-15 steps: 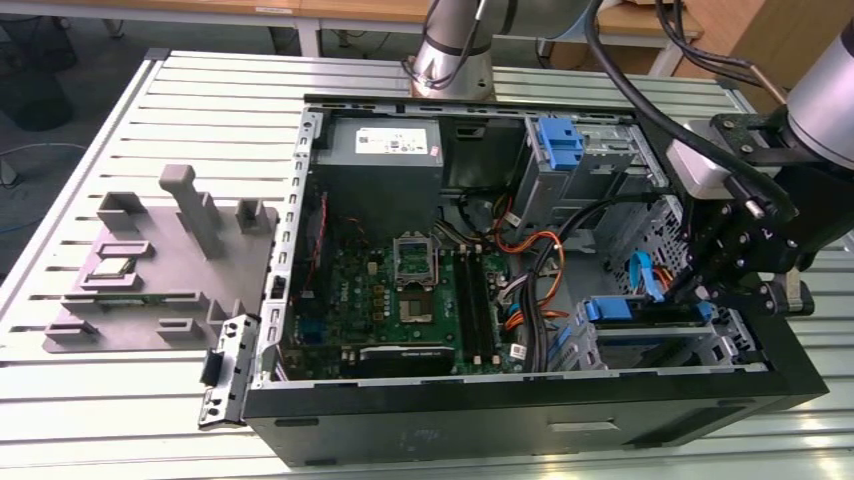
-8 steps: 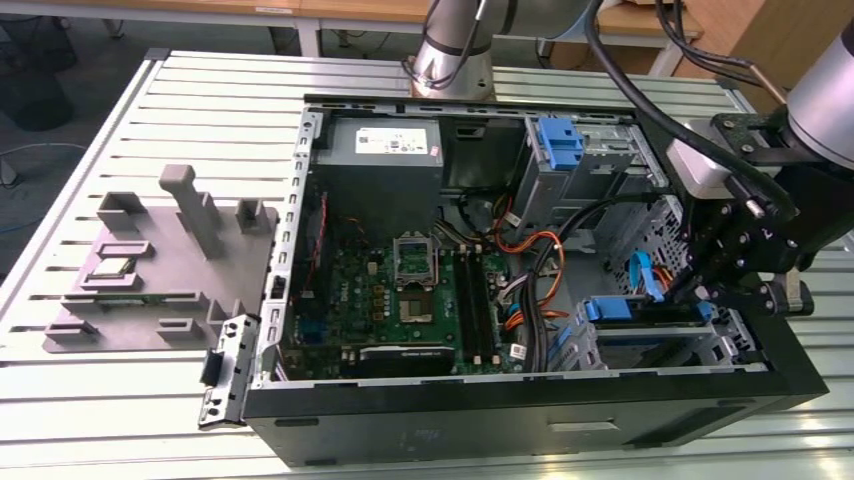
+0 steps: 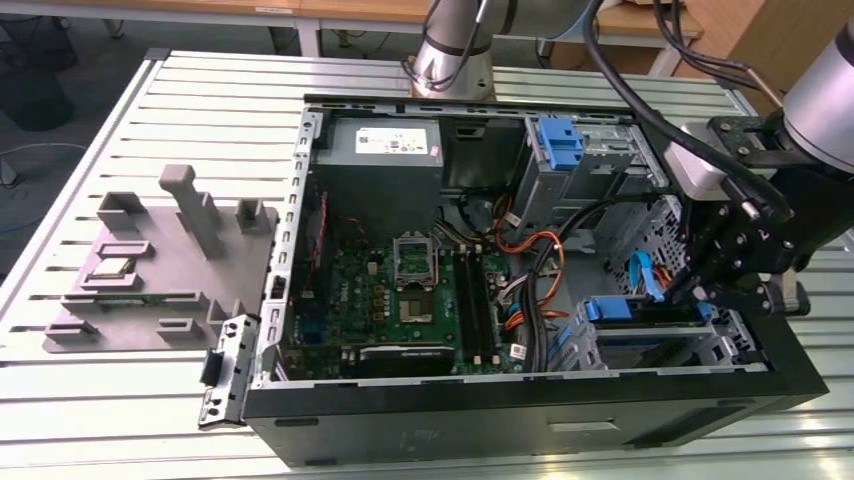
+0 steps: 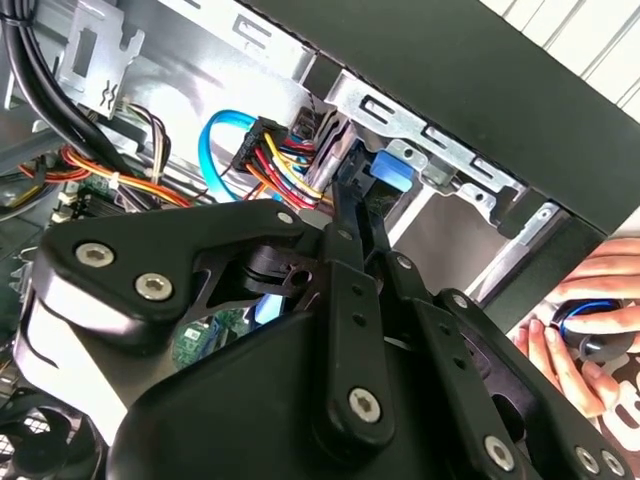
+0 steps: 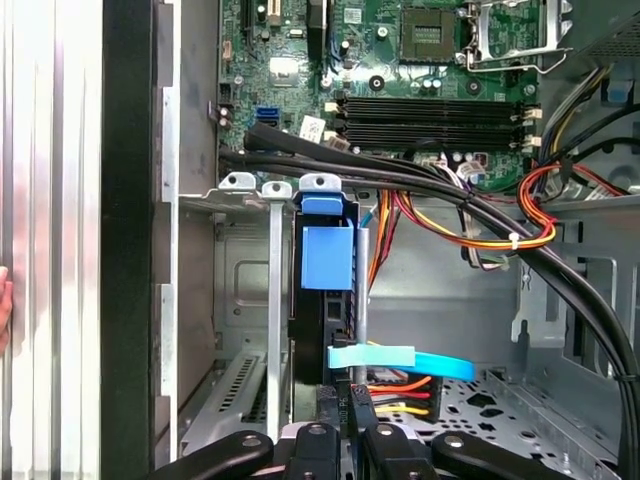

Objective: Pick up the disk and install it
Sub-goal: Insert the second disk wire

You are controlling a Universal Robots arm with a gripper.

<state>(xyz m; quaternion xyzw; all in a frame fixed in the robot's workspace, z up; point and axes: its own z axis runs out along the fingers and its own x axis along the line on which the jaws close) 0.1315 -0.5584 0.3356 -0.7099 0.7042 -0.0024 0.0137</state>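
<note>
Here, the black linkage claw of the arm is reaching into the open black computer case, which is lying on the slatted metal surface, at the drive cage on the exterior view's right. The disk, a flat black hard drive with blue plastic rails, is sitting edge-on in the silver metal bay beside the green motherboard, with the claw's fingers appearing to close together on its near edge. Judging by this, pick-up is done and seating is nearly complete; release is remaining. A person's hand is working outside the case.
</note>
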